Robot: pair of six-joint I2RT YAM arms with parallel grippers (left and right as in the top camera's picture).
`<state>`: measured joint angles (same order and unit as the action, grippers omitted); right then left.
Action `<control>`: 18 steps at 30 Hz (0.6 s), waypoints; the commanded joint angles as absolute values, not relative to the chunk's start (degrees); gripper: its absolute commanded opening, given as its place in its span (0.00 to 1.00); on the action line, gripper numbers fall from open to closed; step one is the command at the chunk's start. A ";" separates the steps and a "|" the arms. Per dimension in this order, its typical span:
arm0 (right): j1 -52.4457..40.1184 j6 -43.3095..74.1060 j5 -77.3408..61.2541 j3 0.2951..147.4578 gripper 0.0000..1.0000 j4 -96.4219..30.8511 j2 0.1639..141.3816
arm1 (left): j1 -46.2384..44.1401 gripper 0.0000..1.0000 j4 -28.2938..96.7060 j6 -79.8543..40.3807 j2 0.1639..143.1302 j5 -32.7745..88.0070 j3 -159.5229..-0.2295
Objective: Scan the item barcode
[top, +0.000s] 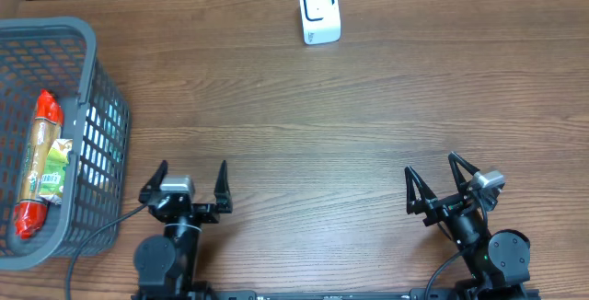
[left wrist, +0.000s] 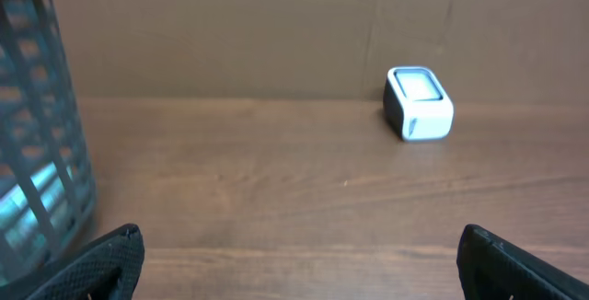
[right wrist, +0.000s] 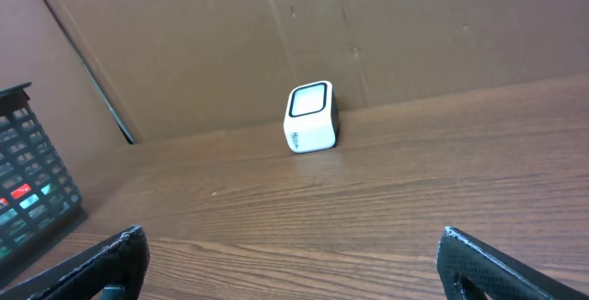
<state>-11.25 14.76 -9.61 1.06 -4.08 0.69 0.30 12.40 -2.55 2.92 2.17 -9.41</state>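
Note:
A long packaged item (top: pixel 41 165) with red ends and a tan-and-green wrapper lies inside the grey basket (top: pixel 87 42) at the left edge of the table. A small white scanner (top: pixel 318 12) stands upright at the far middle of the table; it also shows as a white box, the scanner (left wrist: pixel 419 104) in the left wrist view and the scanner (right wrist: pixel 310 117) in the right wrist view. My left gripper (top: pixel 190 181) hovers open near the front edge, just right of the basket, with nothing between its fingers. My right gripper (top: pixel 442 179) is open and empty at the front right.
A brown cardboard wall (right wrist: pixel 414 24) runs along the back of the wooden table (top: pixel 304 134). The basket's mesh wall (left wrist: pixel 32 153) fills the left of the left wrist view and the basket (right wrist: pixel 28 190) shows at the left of the right wrist view.

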 commanded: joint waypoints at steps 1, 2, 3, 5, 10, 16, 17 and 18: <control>-11.18 14.55 -9.06 0.45 1.00 -3.79 0.16 | -0.03 0.99 13.15 -1.23 7.33 3.03 -17.04; -11.18 14.55 -9.06 0.45 1.00 -3.79 0.16 | -0.01 1.00 13.52 -1.23 9.17 3.03 -19.14; -11.18 14.55 -9.06 0.45 1.00 -3.79 0.16 | -0.01 1.00 13.96 -1.23 10.96 3.03 -21.12; -11.18 14.55 -9.06 0.45 1.00 -3.79 0.16 | -0.01 1.00 16.32 -1.23 15.57 3.03 -26.59; -11.18 14.55 -9.06 0.45 1.00 -3.79 0.16 | -0.03 1.00 27.35 -1.23 28.40 3.64 -43.33; -11.18 14.55 -9.06 0.45 1.00 -3.79 0.16 | -0.03 0.99 44.38 -1.26 43.97 4.56 -66.63; -11.18 14.55 -9.06 0.45 1.00 -3.79 0.16 | -0.03 0.99 48.10 -1.26 46.83 4.56 -71.18; -11.18 14.55 -9.06 0.45 1.00 -3.79 0.16 | -0.03 1.00 51.42 -1.26 49.41 4.54 -75.22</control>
